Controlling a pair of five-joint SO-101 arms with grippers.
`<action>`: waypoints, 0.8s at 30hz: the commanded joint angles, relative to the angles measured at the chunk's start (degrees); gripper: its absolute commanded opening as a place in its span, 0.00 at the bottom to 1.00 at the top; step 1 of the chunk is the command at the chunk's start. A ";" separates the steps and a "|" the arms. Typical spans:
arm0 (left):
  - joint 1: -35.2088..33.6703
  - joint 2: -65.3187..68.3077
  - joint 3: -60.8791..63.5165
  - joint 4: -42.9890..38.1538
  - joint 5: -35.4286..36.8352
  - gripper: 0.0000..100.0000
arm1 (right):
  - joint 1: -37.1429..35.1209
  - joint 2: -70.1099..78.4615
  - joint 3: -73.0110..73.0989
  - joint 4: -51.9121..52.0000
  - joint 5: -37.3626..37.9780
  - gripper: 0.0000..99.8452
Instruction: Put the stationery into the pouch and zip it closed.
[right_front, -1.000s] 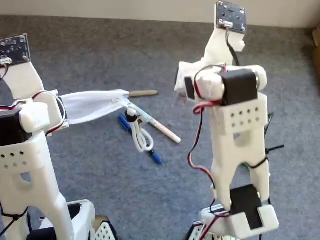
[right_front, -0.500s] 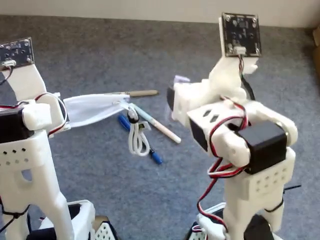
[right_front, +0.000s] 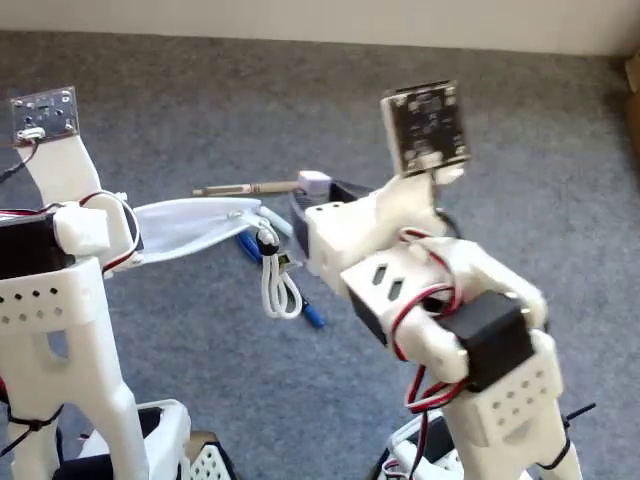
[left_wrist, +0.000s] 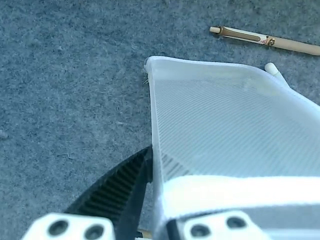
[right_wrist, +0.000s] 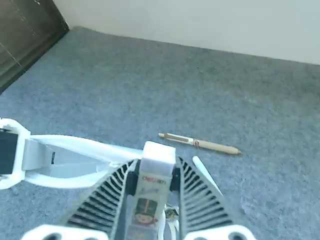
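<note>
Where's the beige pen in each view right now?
High view: the beige pen lies on the carpet, just past the pouch, on its far side.
Left wrist view: pen on carpet beyond the pouch's far end.
Right wrist view: pen beyond the eraser in the right claw.
Shared landmark: the white pouch.

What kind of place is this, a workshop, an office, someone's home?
Probably an ordinary indoor room, office or home, set up for robot practice. Grey carpet runs to a plain pale wall, and the things at hand are a pen and a white mesh pouch.
</note>
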 joint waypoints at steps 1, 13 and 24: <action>1.19 0.22 0.13 0.35 0.00 0.01 | -3.30 -5.23 7.43 -14.99 0.79 0.01; -0.31 0.22 1.19 0.00 0.09 0.01 | -7.96 -13.32 28.70 -48.40 7.38 0.01; -0.31 0.13 1.45 0.00 0.09 0.01 | -10.77 -14.11 38.46 -62.90 7.56 0.01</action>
